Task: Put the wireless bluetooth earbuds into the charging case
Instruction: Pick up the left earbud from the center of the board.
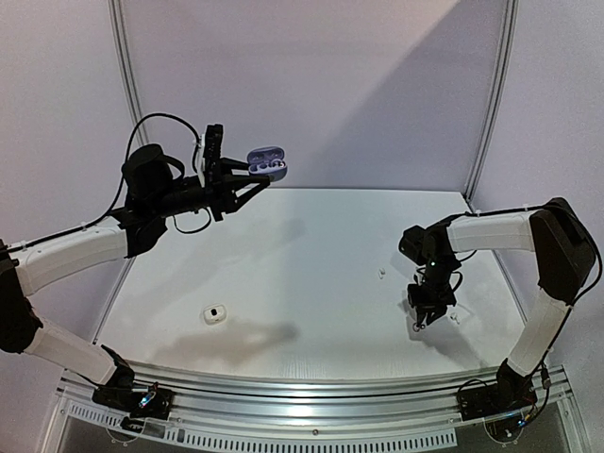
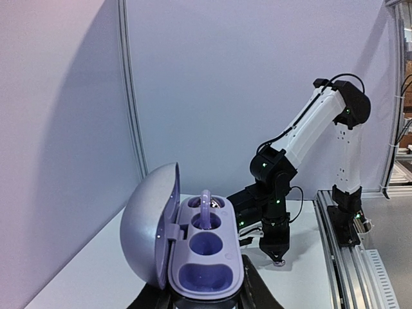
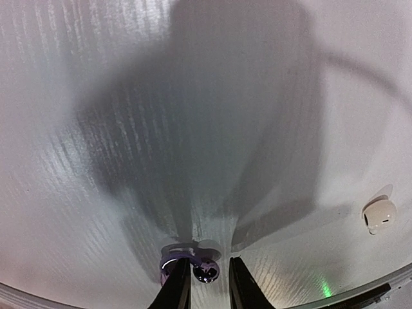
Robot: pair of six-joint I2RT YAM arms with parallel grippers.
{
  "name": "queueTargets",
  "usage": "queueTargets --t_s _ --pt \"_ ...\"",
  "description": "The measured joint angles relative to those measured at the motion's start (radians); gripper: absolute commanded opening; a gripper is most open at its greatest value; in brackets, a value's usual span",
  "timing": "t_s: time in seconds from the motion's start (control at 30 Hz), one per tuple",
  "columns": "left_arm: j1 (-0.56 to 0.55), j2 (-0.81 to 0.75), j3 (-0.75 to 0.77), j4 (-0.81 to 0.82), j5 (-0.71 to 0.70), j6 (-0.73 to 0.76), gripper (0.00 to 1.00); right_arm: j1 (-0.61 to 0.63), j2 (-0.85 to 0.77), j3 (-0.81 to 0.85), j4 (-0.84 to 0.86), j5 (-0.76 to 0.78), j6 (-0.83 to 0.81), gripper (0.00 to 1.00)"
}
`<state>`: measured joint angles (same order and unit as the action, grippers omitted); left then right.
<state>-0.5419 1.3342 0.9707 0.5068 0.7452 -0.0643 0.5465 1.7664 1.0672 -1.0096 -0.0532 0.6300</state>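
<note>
Closest to my base on the right, my right fingers are pointing down at the tabletop, with their tips right at its surface. They are standing a narrow gap apart, and a dark purple earbud is lying in that gap, its paler part poking out past the left-hand tip. I cannot tell whether the tips are actually pinching it or only straddling it. A white earbud is lying on the tabletop just off to one side, apart from these fingers. In the overhead view a second white earbud is sitting a little farther back, toward the middle of the tabletop.

On my left, about as near, a small white case is resting on the tabletop, well apart from everything else.

Farthest out, my left fingers are clamping the purple charging case and holding it high above the back of the tabletop. The case is sitting open, its domed lid swung to the side and its wells facing my wrist camera. Another purple earbud is standing upright in one of the far wells. Beyond the case, my right arm is bending down toward the tabletop
</note>
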Motion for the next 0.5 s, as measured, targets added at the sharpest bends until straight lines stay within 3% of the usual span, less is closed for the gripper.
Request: queueTargets --t_s 0.5 --pt "0.002 0.000 0.000 -0.012 -0.001 0.000 0.00 0.000 0.000 -0.018 0.012 -0.058 0.000 0.18"
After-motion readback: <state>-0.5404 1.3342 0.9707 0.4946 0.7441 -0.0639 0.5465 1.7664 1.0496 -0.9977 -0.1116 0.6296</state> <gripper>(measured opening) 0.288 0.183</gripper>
